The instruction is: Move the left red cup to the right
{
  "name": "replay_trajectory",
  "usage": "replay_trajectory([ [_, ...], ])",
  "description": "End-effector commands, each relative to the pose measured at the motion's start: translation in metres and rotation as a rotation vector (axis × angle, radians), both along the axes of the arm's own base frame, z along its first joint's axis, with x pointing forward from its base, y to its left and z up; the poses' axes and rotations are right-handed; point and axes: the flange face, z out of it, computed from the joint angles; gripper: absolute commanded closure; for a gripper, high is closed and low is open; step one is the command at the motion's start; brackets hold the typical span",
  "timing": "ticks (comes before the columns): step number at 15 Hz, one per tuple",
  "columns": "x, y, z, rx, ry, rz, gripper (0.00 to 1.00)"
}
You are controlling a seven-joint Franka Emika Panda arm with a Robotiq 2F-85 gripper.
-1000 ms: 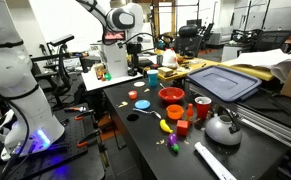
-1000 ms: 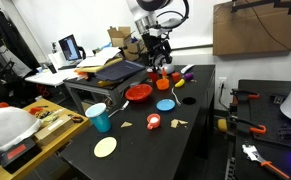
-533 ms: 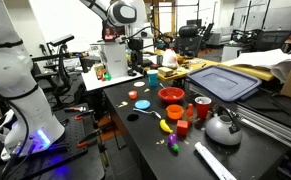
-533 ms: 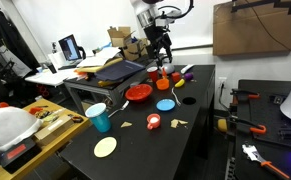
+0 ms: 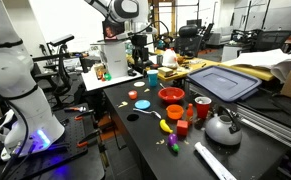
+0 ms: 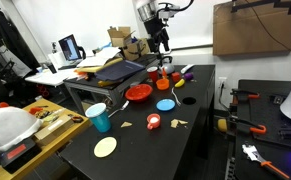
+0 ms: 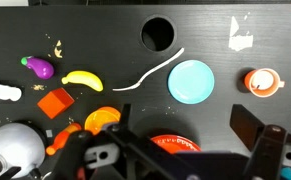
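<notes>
- Gripper [image 6: 162,42]: hangs high above the table [image 6: 190,130], up over the blue disc [image 6: 165,104]; in the wrist view its jaws stand wide apart with nothing between them.
- Left red cup [image 7: 262,81]: upright on the table, just beside the blue disc [image 7: 191,81] with a narrow gap, on the side away from the banana [image 7: 82,79]; in an exterior view it stands nearer the camera than the disc [image 6: 153,122].
- Red bowl [image 6: 138,93]: near the blue disc; in the wrist view partly hidden by the gripper [image 7: 165,140].
- White strip [image 7: 150,72]: curved, lying between the disc and the banana.
- Kettle [image 5: 222,127]: well apart from the disc, beyond the bowl.
</notes>
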Motion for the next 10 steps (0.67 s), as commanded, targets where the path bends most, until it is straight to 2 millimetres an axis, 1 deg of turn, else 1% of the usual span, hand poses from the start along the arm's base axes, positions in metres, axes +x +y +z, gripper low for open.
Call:
replay_trajectory([
  [1, 0.001, -0.027, 0.019, 0.032, -0.018, 0.031, 0.0],
  [4, 0.004, -0.052, 0.026, 0.059, -0.047, 0.057, 0.0],
  [6, 0.004, -0.064, 0.029, 0.083, -0.061, 0.063, 0.0],
  [8, -0.001, -0.069, 0.043, 0.12, -0.08, 0.059, 0.0],
  [10, -0.007, -0.068, 0.055, 0.144, -0.108, 0.059, 0.0],
])
